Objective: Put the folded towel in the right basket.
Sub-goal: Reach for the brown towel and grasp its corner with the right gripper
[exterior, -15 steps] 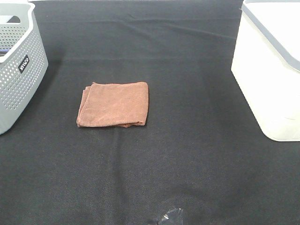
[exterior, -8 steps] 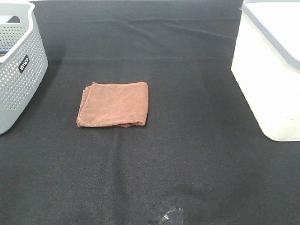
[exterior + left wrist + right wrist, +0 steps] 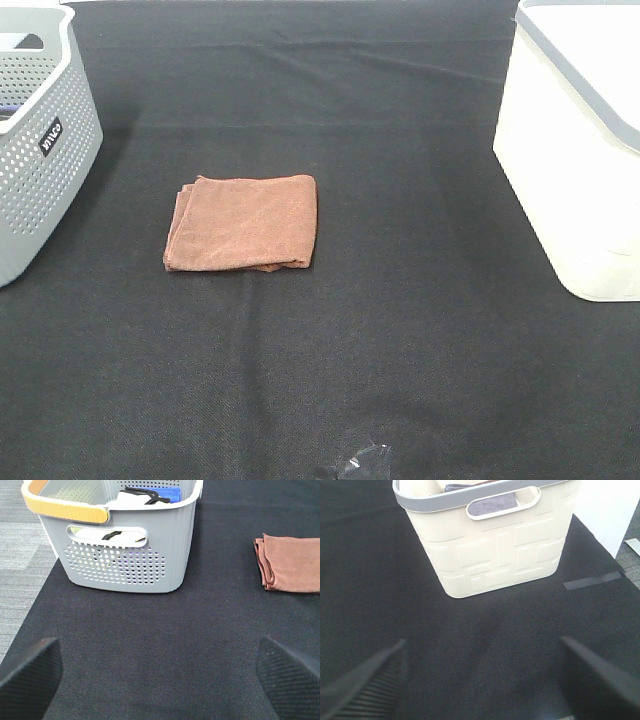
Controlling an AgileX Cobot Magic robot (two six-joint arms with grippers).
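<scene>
The folded brown towel (image 3: 243,222) lies flat on the black cloth, left of the middle; its edge also shows in the left wrist view (image 3: 292,570). The right basket (image 3: 575,160) is cream with a grey rim and stands at the right edge; in the right wrist view (image 3: 490,555) it holds grey fabric. Neither gripper shows in the exterior high view. My left gripper (image 3: 160,680) is open and empty, facing the grey basket. My right gripper (image 3: 482,680) is open and empty, facing the cream basket, well short of it.
A grey perforated basket (image 3: 40,140) with an orange handle (image 3: 65,510) stands at the left edge and holds several items. A small shiny scrap (image 3: 365,462) lies near the front edge. A strip of tape (image 3: 592,580) lies beside the cream basket.
</scene>
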